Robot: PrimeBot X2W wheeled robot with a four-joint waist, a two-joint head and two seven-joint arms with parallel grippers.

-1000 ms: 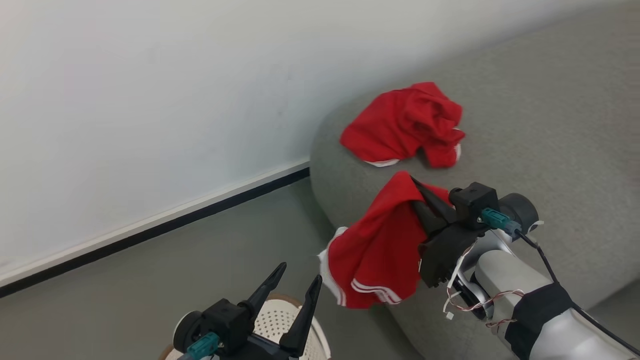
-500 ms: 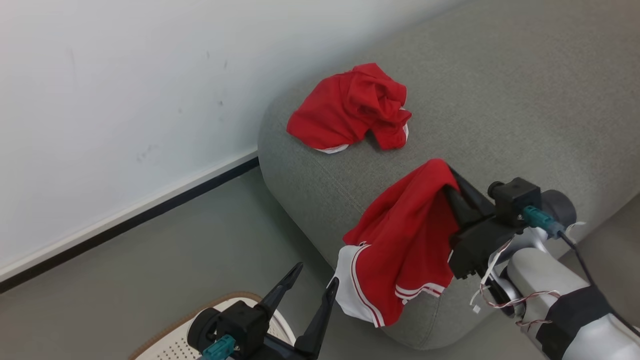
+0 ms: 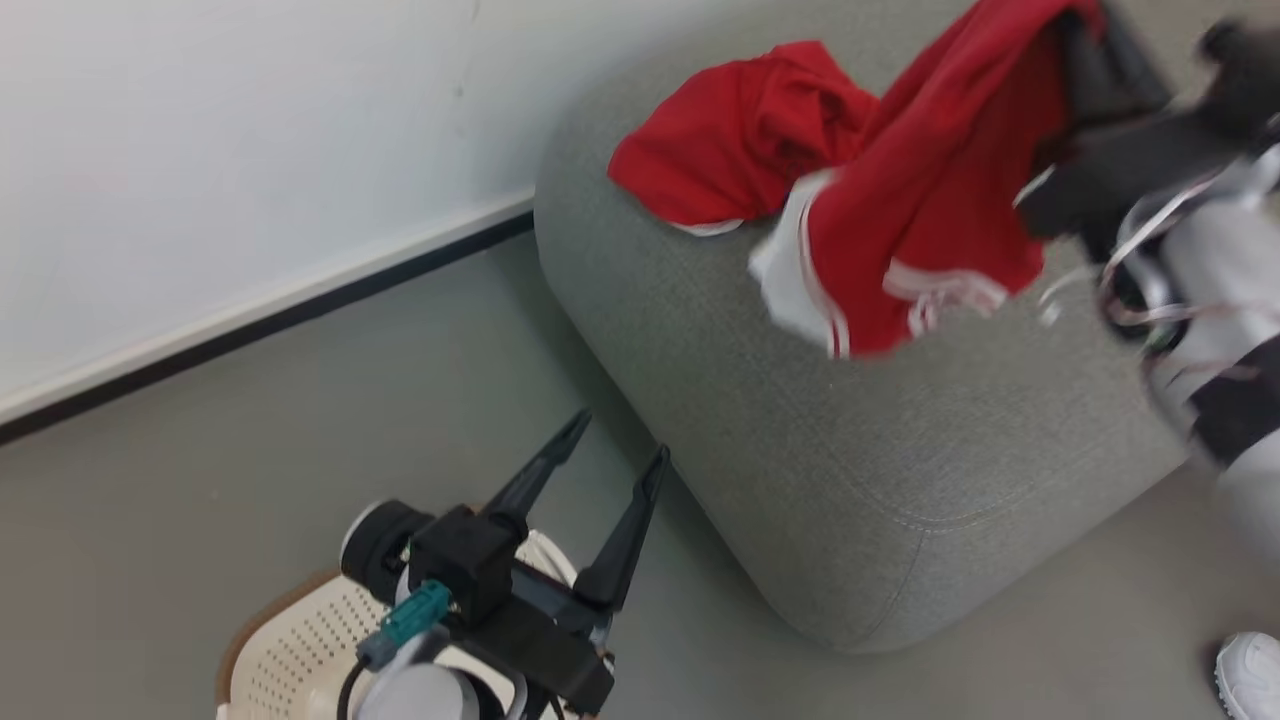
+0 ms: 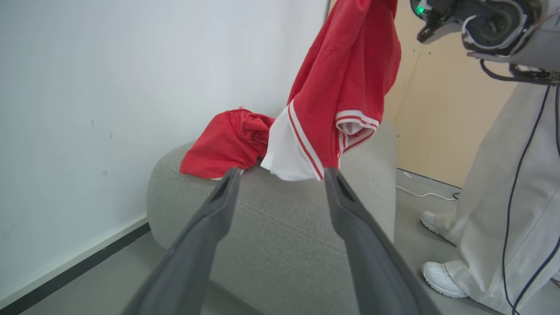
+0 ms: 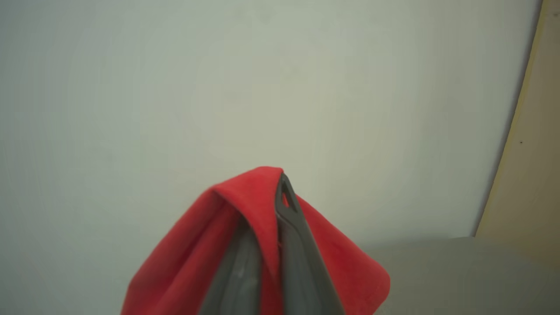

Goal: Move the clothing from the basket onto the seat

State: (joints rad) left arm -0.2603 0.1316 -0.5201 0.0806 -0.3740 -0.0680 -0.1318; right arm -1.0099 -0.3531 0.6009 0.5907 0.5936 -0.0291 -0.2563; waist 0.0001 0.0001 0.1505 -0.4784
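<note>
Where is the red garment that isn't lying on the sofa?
The held garment hangs from the shut right end effector, upper right in the head view, above the grey sofa beside the other garment.

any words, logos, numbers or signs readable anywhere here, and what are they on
None can be read.
The hanging red garment and the crumpled red garment carry only white trim and stripes, no print.
The sofa, the basket and the wall show no label or sign.
</note>
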